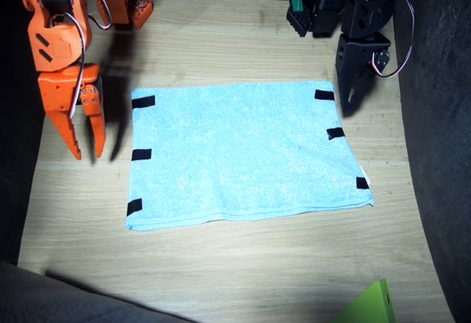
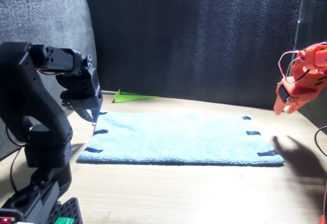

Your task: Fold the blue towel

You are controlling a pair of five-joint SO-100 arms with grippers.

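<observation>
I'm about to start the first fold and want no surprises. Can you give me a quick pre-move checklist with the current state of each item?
1. Blue towel lies flat and spread on the table: ok.
2. Nothing on the towel: ok.
3. Right gripper open, beside the towel's edge, holding nothing: ok.
4. Left gripper at the opposite edge near a tape strip; open or shut: cannot tell.
5. Green object off the towel: ok.

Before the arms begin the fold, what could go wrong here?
1. The blue towel already looks doubled, with a layered near edge; a hand may pinch only the top layer.
2. The right hand, open, hangs beside the taped edge, off the cloth; lowered straight, it would probably meet bare table.
3. The left hand hangs near the far corner strip; uneven grips could skew the fold.
</observation>
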